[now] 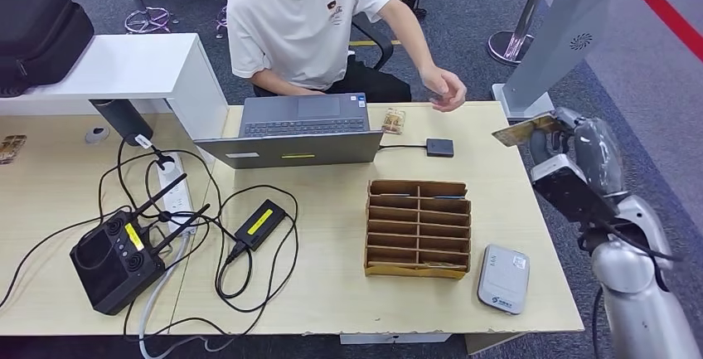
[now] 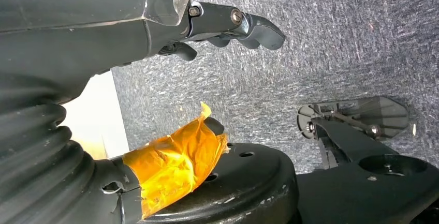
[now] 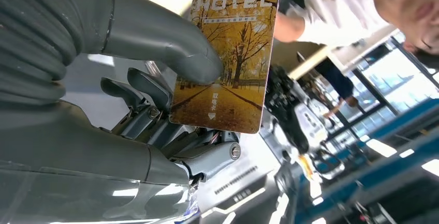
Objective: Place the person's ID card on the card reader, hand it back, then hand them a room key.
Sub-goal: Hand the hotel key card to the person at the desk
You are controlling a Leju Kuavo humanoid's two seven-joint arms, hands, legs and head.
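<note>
My right hand (image 1: 554, 133) is raised past the table's right edge and pinches a yellow hotel room key card (image 1: 521, 132) between thumb and fingers; the card (image 3: 228, 58) shows an autumn tree picture and the word HOTEL. The person's hand (image 1: 443, 87) is held out over the table's far edge, a short way left of the card and apart from it. The grey card reader (image 1: 503, 278) lies at the near right of the table. Another card (image 1: 394, 120) lies by the laptop. My left hand (image 2: 228, 25) hangs over grey carpet, fingers open, holding nothing.
A brown cardboard slot organiser (image 1: 419, 228) stands mid-table beside the reader. A grey laptop (image 1: 298, 131), a small black adapter (image 1: 440, 147), a black remote controller (image 1: 116, 259) and tangled cables (image 1: 240, 251) cover the left half. A grey kiosk (image 1: 564, 36) stands at far right.
</note>
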